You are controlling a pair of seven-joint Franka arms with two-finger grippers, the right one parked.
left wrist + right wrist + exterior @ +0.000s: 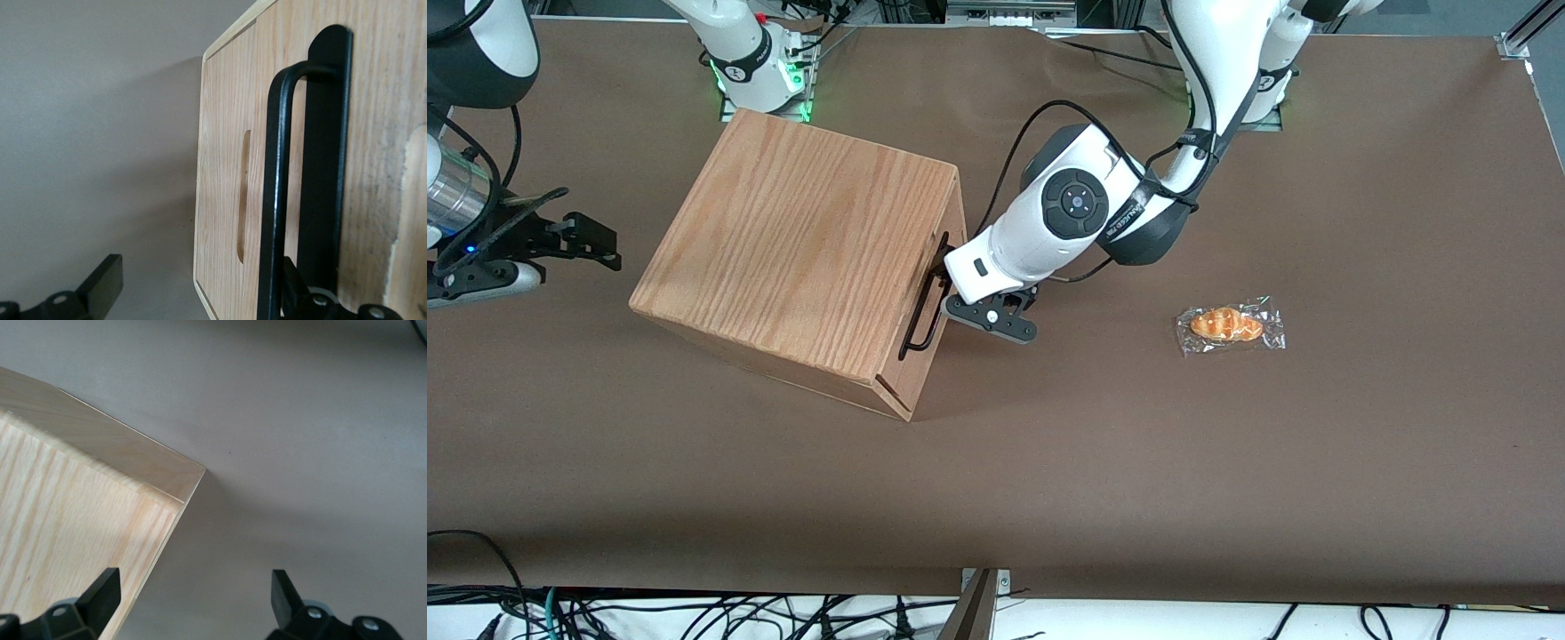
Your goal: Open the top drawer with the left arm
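Black fingers of the left arm's gripper (959, 313) stand spread at the handle (925, 299), one finger (303, 293) tucked between bar and drawer front, the other (93, 290) well clear; nothing is pinched yet. Farther from the front camera the bar runs lengthwise across the closed top drawer (935, 307) of the oak cabinet (796, 244); judging by this, the pull goes straight out toward the working arm's end of the table.

You see a pale wooden cabinet (87, 513), one corner showing, on the table (300, 453), with the parked gripper (193, 593) spread wide.
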